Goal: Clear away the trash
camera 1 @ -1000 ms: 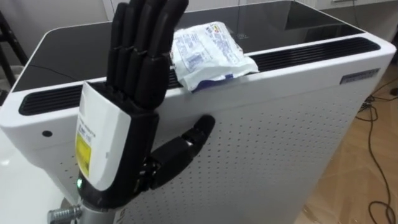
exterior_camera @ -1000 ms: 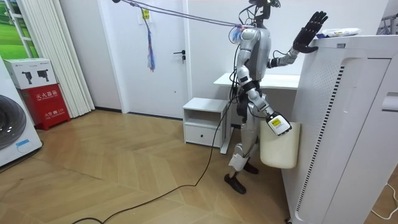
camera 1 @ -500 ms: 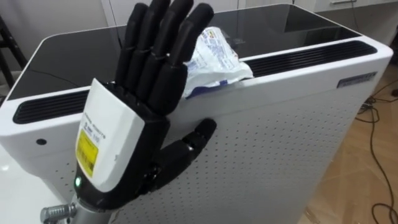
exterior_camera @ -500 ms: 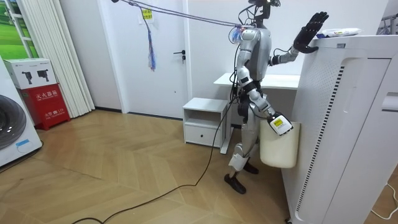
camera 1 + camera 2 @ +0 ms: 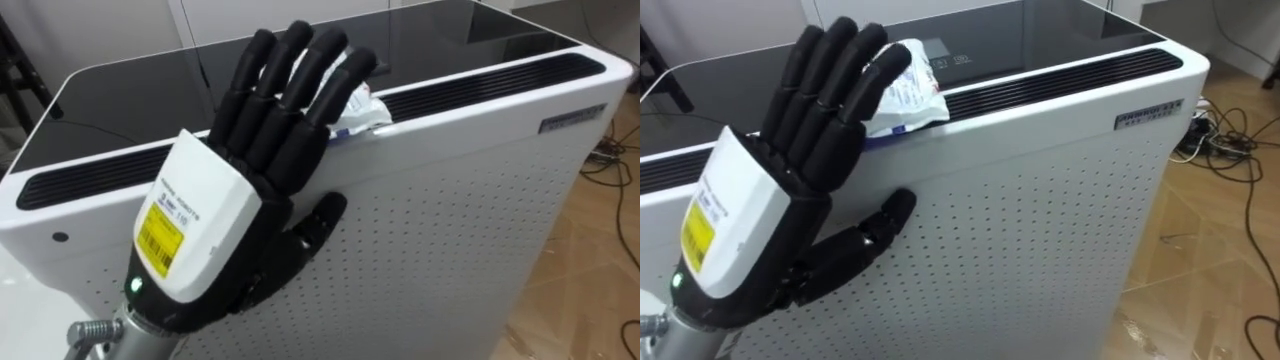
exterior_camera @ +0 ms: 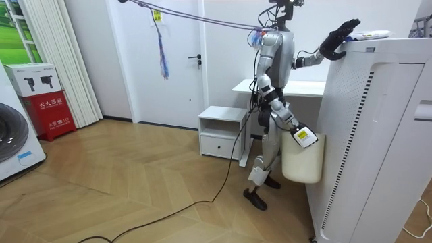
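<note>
While the wrapper (image 5: 360,105) lies on the white appliance (image 5: 450,210), I count the pick as not yet made: in the left eye view my left hand (image 5: 235,185) is up against the cabinet's upper edge, fingers straight and fanned, thumb hanging free against the perforated front, nothing in its hold. The crumpled white-and-blue packet sits at the rim by the vent slot (image 5: 490,80), and most of it is covered by my fingers (image 5: 300,70), so I cannot tell whether they rest on it or hover just above. In the right eye view, more of the packet (image 5: 905,95) shows beside the fingertips, and the hand (image 5: 765,195) again reads as flat and open, with no curl round anything; the contact itself is hidden here too. From the room view, the robot stands close against the tall appliance (image 6: 364,135), left arm raised to its top edge (image 6: 335,39), while the right hand (image 6: 302,135) hangs low beside a pale bin (image 6: 304,162); at that distance I cannot make out how its fingers stand, or whether it carries the bin. By my reckoning, what is left is closing on the packet, lifting it clear and dropping it into the bin.
</note>
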You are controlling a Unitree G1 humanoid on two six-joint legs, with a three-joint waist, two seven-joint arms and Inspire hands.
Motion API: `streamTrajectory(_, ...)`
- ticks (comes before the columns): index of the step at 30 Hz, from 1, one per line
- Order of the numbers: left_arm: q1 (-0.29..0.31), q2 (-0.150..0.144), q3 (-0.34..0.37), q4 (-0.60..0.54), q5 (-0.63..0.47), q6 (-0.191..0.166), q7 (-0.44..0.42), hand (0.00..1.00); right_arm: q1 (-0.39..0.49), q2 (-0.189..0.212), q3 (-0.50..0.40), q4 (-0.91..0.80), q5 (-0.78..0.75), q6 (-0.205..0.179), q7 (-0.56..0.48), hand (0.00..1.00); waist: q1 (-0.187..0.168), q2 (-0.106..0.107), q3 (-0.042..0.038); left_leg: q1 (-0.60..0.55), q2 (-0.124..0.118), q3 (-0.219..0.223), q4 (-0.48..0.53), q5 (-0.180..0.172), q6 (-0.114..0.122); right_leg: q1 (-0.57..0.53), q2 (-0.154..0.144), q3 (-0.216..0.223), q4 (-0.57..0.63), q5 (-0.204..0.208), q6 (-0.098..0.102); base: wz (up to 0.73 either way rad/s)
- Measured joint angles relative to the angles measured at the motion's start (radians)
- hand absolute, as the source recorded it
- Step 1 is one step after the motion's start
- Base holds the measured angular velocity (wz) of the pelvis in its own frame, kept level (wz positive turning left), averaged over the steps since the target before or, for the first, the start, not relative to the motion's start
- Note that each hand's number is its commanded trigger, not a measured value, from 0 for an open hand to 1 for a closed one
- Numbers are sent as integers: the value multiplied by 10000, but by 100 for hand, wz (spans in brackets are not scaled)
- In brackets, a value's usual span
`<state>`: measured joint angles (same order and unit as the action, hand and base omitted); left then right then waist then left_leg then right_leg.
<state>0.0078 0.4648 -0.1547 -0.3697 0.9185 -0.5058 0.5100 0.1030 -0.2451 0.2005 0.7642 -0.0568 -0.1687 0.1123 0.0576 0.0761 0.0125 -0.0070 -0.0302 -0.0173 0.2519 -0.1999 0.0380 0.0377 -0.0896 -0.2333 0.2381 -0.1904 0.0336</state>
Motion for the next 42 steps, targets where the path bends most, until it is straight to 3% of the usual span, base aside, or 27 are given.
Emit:
streamTrajectory(1, 0, 67, 0, 5, 0, 8, -47, 57, 0, -33, 1, 0, 0, 66, 0, 100, -1, 46, -15, 7, 1, -1, 0, 1, 0, 26, 1, -13, -2, 5, 2, 0)
streamTrajectory(2, 0, 113, 0, 6, 0, 17, -102, 100, 1, -52, 1, 0, 0, 103, 2, 100, -2, 71, -14, 17, 4, 0, -5, 1, 1, 33, 0, -17, -3, 5, 2, 0)
streamTrajectory(6, 4, 224, 45, 10, -15, 157, -559, 100, 12, -183, -9, -33, -125, 215, 76, 100, 23, 209, 9, 6, 3, 29, -33, 24, -5, -19, -6, -40, -1, 5, 2, 0)
streamTrajectory(10, 16, 217, 162, 13, -35, 292, -1126, 100, 11, -212, -186, -241, -322, 451, 217, 100, 28, 328, -28, 25, -3, 36, -166, 149, -29, -64, -23, -52, 4, 13, -15, 0)
streamTrajectory(14, -1, -22, 382, -31, -371, 400, -1126, 100, 9, -179, -218, -407, -321, 563, 226, 100, 2, 316, -30, 4, 1, 76, -165, 179, -74, -198, -4, -14, 123, -7, -75, -5)
streamTrajectory(16, -215, -324, 477, -28, -436, 576, -1160, 100, 9, -165, -254, -423, -321, 585, 235, 100, -14, 313, -29, 14, 10, 105, -169, 188, -88, -215, 7, 45, 201, -31, -108, -7)
streamTrajectory(27, -611, -554, 701, -81, -447, 636, -1263, 100, 10, -188, -271, -537, -334, 630, 449, 100, -247, 234, -66, 38, 19, 124, -195, 211, -117, -210, 26, 86, 213, -37, -122, 0)
streamTrajectory(38, -373, -569, 728, -457, -639, 760, -1309, 100, 13, -170, -271, -796, -314, 805, 469, 100, -281, 94, -76, 245, 16, 118, -313, 279, -125, -35, 13, 20, 142, -55, -133, 0)
streamTrajectory(42, -377, -578, 723, -517, -2273, 848, -1860, 100, 13, -176, -246, -797, -313, 798, 422, 100, -278, 81, -67, 264, 27, 111, -357, 279, -127, -28, 23, 3, 65, -78, -139, 0)
